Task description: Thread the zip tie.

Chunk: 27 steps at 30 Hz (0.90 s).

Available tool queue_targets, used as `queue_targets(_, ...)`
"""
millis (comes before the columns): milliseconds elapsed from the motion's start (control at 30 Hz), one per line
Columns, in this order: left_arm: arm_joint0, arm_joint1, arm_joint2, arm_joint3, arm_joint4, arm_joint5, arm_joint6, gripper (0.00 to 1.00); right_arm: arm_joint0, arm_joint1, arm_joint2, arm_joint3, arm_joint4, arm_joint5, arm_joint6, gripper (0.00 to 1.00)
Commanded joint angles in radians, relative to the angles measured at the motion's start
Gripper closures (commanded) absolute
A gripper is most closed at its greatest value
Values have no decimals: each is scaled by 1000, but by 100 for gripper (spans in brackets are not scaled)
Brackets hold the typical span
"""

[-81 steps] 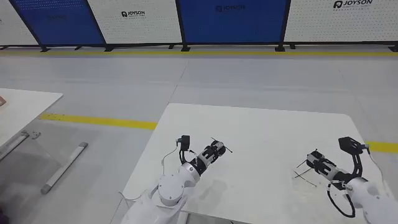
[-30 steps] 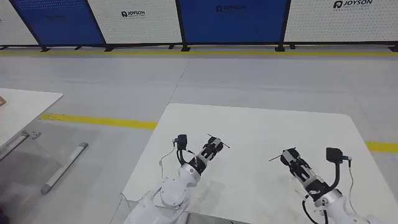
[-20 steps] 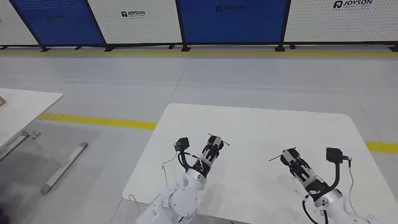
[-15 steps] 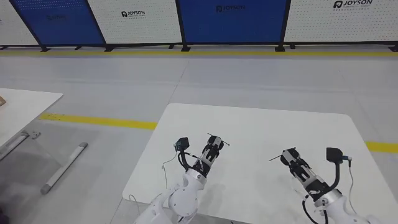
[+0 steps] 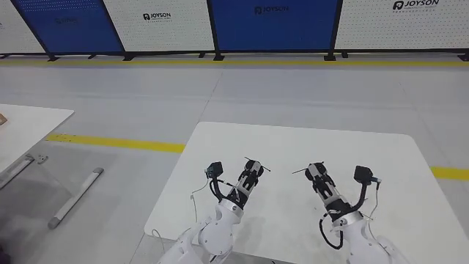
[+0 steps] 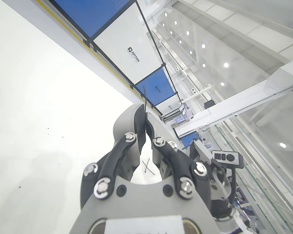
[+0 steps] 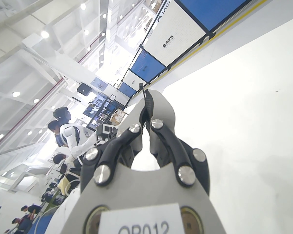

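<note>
Pinches a thin black plastic zip tie strip [image 6: 144, 95] between the clenched pads of the left gripper [image 6: 144, 116], with only a short pointed length poking out past the fingertips. Looks like the tail end, kept short presumably to stay stiff and easy to aim rather than droop. Sits in the lower centre of the top view, just right of the middle, lifted off the white rectangular table [image 5: 352, 143].

Clamps a second black zip tie end [image 7: 141, 86] in the right gripper [image 7: 146, 99], likewise closed tight on it, with a small square head showing just beyond the tips. Sits in the lower centre of the top view too, a little right of the middle, free end pointing toward the left gripper. Leaves the head exposed, probably to keep its slot open for the tail.

Looks like two separate ties, not two ends of one tie.

Holds the two grippers near each other yet apart over the table's near half, angled roughly inward, with a plain gap between tail and head. Judged from that, has not threaded anything yet; seems to be at the lining-up step. Calls next for bringing tail tip and head slot onto one line before closing the gap. Risks a miss or a buckled tail with pieces this thin.

Shows, through the opening behind the left fingers, a pair of crossed thin black strips [image 6: 147, 168]; cannot tell whether lying on the table or hanging below the grip.
</note>
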Motion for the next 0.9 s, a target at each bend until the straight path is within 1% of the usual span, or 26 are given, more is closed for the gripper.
queue_targets(0,0,0,0,0,0,0,0,100,19,-9,-19,20,3,17,10,100)
queue_targets(300,0,0,0,0,0,0,0,100,19,-9,-19,20,3,17,10,100)
queue_targets(333,0,0,0,0,0,0,0,100,15,-9,-17,17,9,10,11,100)
queue_targets(400,0,0,0,0,0,0,0,100,-3,-10,-5,20,9,-40,-7,100)
queue_targets(500,0,0,0,0,0,0,0,100,-44,-14,2,42,-4,-144,-62,100)
queue_targets(567,0,0,0,0,0,0,0,100,-64,-19,4,67,-6,-224,-90,100)
queue_targets(667,0,0,0,0,0,0,0,100,-76,-31,-14,118,-18,-312,-124,100)
queue_targets(700,0,0,0,0,0,0,0,100,-76,-37,-25,131,-22,-328,-138,100)
queue_targets(800,0,0,0,0,0,0,0,100,-58,-61,-65,166,-24,-328,-182,100)
queue_targets(867,0,0,0,0,0,0,0,100,-53,-66,-72,177,-30,-328,-192,100)
